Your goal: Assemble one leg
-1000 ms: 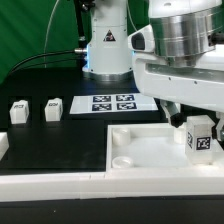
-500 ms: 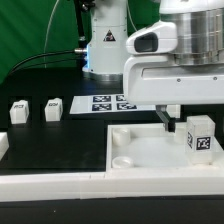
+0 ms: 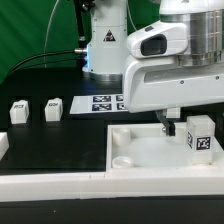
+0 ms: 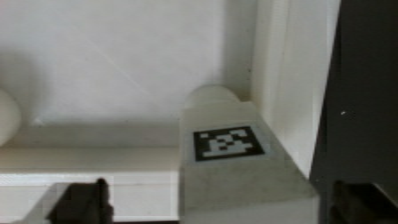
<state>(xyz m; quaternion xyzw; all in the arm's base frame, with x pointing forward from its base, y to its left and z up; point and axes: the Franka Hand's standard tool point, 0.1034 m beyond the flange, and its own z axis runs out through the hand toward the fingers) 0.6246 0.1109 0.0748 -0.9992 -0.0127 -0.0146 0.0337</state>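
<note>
A leg (image 3: pixel 200 135), a small white block with a marker tag, stands upright in the large white tray (image 3: pixel 140 150), near its edge on the exterior view's right. My gripper (image 3: pixel 183 124) is low over it. One dark finger (image 3: pixel 166 125) shows beside the leg on the exterior view's left. In the wrist view the leg (image 4: pixel 235 150) lies between my two dark fingertips (image 4: pixel 80 202), with gaps on both sides. My gripper (image 4: pixel 222 205) is open and holds nothing. Two more legs (image 3: pixel 18 112) (image 3: pixel 52 109) stand on the dark table at the exterior view's left.
The marker board (image 3: pixel 108 103) lies behind the tray, in front of the robot base (image 3: pixel 105 50). Another white part (image 3: pixel 3 145) shows at the left edge. A round socket (image 3: pixel 122 158) sits in the tray's near left corner.
The arm's wrist has turned, and the finger still stands beside the leg. The leg has stayed in place on the tray.
</note>
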